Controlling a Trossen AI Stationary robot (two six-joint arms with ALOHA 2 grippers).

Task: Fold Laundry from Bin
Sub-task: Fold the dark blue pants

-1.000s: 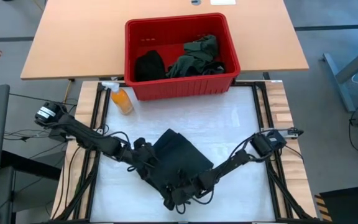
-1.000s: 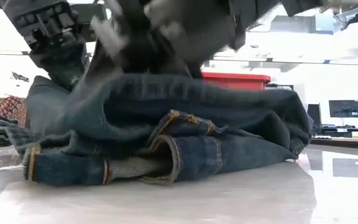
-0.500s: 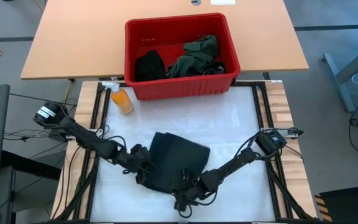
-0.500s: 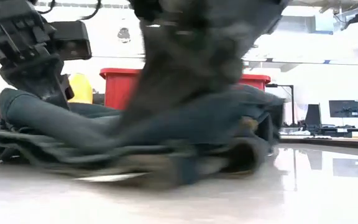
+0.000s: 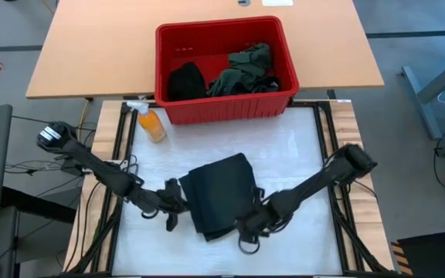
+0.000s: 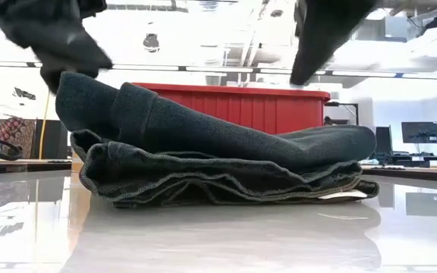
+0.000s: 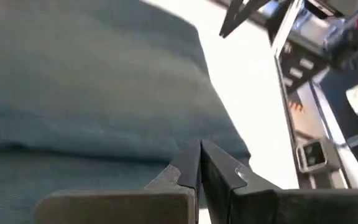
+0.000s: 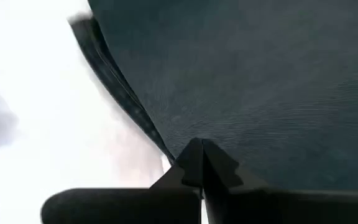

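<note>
The left gripper and right gripper are clenched empty beside the folded trousers, near the bin; the fold could be dragged open if cloth is snagged

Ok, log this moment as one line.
folded jeans flat on table | left gripper shut beside them | right gripper shut at their edge | red bin holds more laundry

Folded trousers block table centre; bin and spray bottle behind; bare table between.
</note>
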